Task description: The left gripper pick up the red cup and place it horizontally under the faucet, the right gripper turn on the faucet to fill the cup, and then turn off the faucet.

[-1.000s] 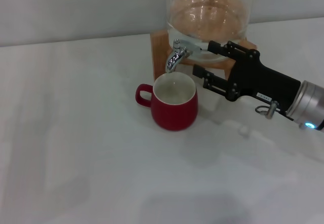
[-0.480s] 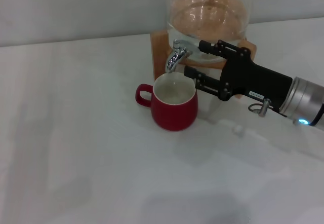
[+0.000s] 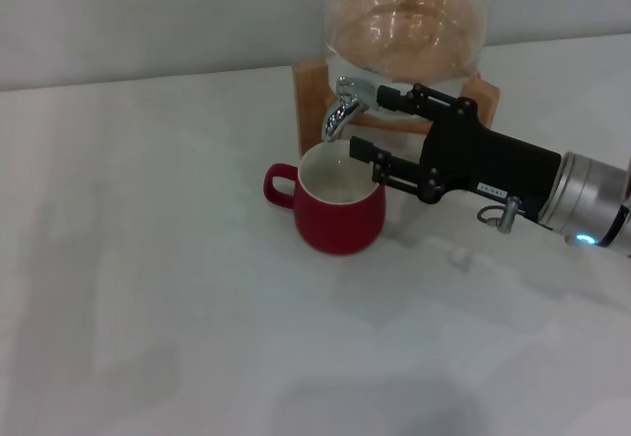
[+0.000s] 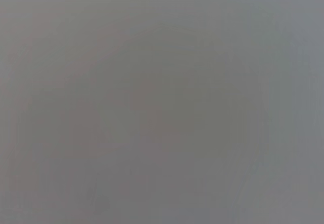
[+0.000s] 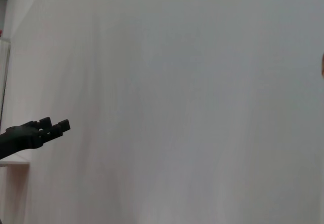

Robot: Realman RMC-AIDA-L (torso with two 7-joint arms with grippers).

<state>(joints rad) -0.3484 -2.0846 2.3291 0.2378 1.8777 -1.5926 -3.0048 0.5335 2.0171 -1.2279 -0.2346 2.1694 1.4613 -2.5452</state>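
The red cup [image 3: 340, 207] stands upright on the white table, its handle pointing left and its white inside showing. Its mouth sits directly below the spout of the chrome faucet [image 3: 340, 110]. My right gripper [image 3: 373, 120] reaches in from the right and is open. One of its fingers lies beside the faucet's lever, the other just above the cup's right rim, and nothing is held between them. In the right wrist view a black finger [image 5: 43, 130] shows against a pale surface. The left gripper is out of view, and the left wrist view is plain grey.
The glass dispenser [image 3: 404, 22] holds clear liquid and sits on a wooden stand [image 3: 308, 91] at the back of the table [image 3: 148, 288]. A grey wall runs behind it.
My right gripper has moved left toward the faucet, bringing its open fingers up beside the lever and over the cup's rim. The cup has stayed in place.
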